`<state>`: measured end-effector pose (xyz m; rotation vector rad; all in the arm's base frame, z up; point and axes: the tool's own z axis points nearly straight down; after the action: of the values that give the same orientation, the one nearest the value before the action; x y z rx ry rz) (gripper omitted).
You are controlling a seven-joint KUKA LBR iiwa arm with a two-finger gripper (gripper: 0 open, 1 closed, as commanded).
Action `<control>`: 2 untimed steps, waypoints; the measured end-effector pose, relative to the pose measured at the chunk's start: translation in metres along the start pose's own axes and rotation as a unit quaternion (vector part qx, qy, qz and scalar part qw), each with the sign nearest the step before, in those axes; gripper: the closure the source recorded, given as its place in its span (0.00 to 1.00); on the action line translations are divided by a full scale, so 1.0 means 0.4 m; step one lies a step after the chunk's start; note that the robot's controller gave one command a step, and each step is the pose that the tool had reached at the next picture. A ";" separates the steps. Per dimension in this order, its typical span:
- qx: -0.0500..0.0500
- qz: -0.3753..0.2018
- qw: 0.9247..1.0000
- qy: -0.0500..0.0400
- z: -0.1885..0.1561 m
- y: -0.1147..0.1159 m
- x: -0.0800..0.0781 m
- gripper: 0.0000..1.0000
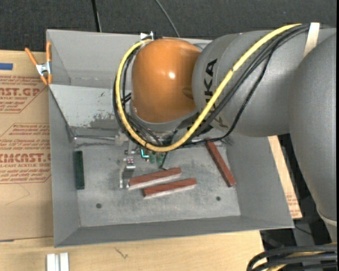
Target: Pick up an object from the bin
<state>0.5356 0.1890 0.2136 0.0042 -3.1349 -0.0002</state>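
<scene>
Jaws cannot be told as wide or narrow: the orange cover (161, 83) and the looped cables (123, 95) on the arm (271, 83) hide most of the gripper (126, 174). Its metal tip shows below them, low over the floor in the middle of the bin (101, 208).

The tip stands at the left end of a red-brown stick, the far stick (156, 178), which lies flat and runs to the right; whether they touch is unclear. Just beside it on the near side lies the near stick (170, 188), almost parallel. A third stick (221, 163) lies slanted, well apart to the right. A dark green bar (78, 170) lies alone by the left wall.
</scene>
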 end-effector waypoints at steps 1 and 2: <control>-0.001 0.001 1.000 -0.004 -0.012 -0.003 -0.005 0.00; -0.001 -0.022 1.000 -0.008 0.102 -0.055 -0.005 0.00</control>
<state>0.5373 0.1670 0.1729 0.0745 -3.1492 -0.0049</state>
